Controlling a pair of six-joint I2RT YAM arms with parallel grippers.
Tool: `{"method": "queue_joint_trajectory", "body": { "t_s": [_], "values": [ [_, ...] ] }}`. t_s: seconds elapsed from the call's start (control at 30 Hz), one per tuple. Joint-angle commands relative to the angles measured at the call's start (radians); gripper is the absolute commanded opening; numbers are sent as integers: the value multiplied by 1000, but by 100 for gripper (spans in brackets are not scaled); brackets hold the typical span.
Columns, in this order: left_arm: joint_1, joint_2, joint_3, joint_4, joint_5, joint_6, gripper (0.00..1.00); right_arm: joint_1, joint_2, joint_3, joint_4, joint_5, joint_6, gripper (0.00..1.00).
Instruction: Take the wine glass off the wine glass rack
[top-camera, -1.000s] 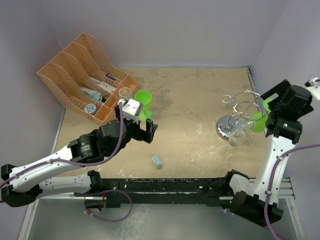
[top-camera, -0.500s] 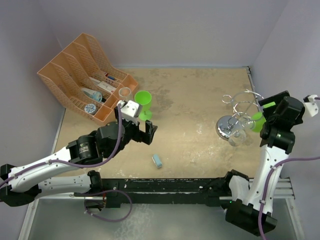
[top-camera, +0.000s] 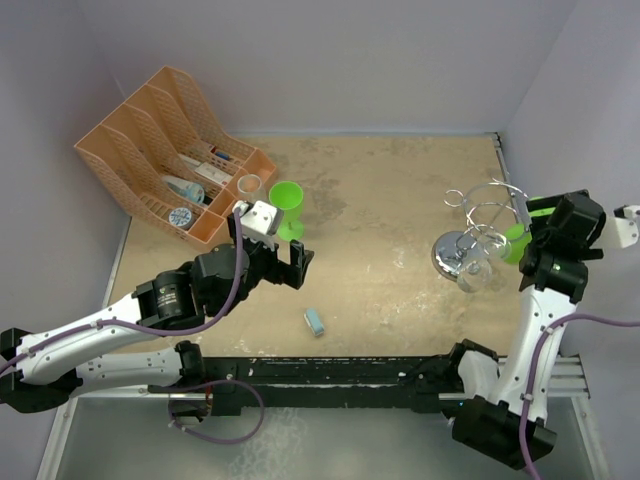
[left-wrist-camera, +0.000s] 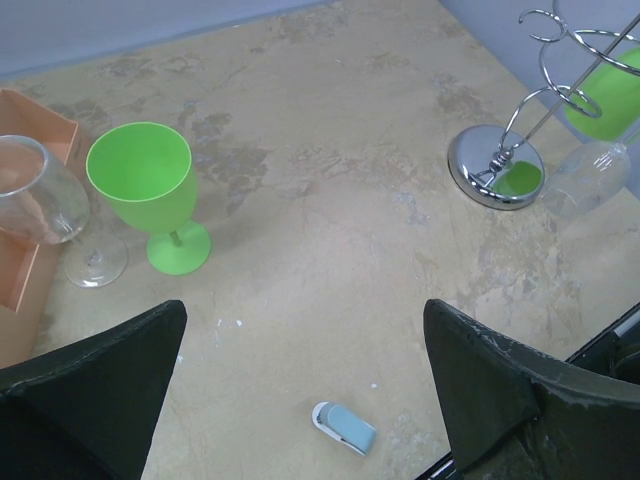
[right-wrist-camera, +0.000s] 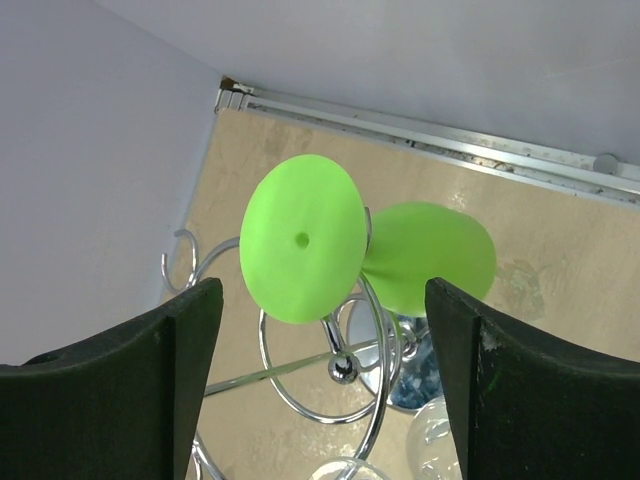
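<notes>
The chrome wine glass rack (top-camera: 470, 228) stands at the right of the table on its round mirror base (left-wrist-camera: 496, 166). A green wine glass (top-camera: 517, 243) hangs upside down from one wire arm, and a clear wine glass (top-camera: 478, 272) hangs beside it. In the right wrist view the green glass's foot (right-wrist-camera: 303, 238) and bowl (right-wrist-camera: 430, 255) sit between my open fingers, above the wire loops (right-wrist-camera: 300, 395). My right gripper (right-wrist-camera: 322, 300) is open and empty, close to the foot, not touching. My left gripper (left-wrist-camera: 305, 330) is open and empty over the middle of the table (top-camera: 295, 262).
An orange file organizer (top-camera: 170, 155) stands at the back left. An upright green wine glass (left-wrist-camera: 145, 190) and an upright clear wine glass (left-wrist-camera: 40, 205) stand beside it. A small blue object (left-wrist-camera: 345, 428) lies near the front. A wall is close behind the rack.
My right wrist has shifted toward the near side and a little left beside the rack, still open. The left arm has barely moved.
</notes>
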Motion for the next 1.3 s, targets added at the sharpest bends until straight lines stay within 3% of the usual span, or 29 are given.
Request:
{"method": "queue_joint_trajectory", "body": {
  "t_s": [0.0, 0.3, 0.53, 0.67, 0.77, 1.07, 1.27],
  "values": [
    [-3, -12, 3, 22, -21, 21, 100, -3, 5, -7, 62, 29, 77, 81],
    [-3, -14, 2, 20, -29, 21, 100, -3, 32, -57, 109, -21, 119, 78],
    [-3, -20, 2, 20, -30, 21, 100, -3, 35, -76, 96, 61, 125, 66],
    [-4, -20, 2, 20, -32, 21, 100, -3, 36, -81, 101, 103, 118, 72],
    [-3, -19, 3, 20, -33, 22, 100, -4, 44, -81, 120, 85, 106, 71],
    [-3, -21, 0, 21, -36, 23, 100, -3, 32, -96, 97, 38, 103, 54],
    [-3, -21, 0, 21, -36, 23, 100, -3, 18, -72, 64, 26, 99, 49]
  ]
}}
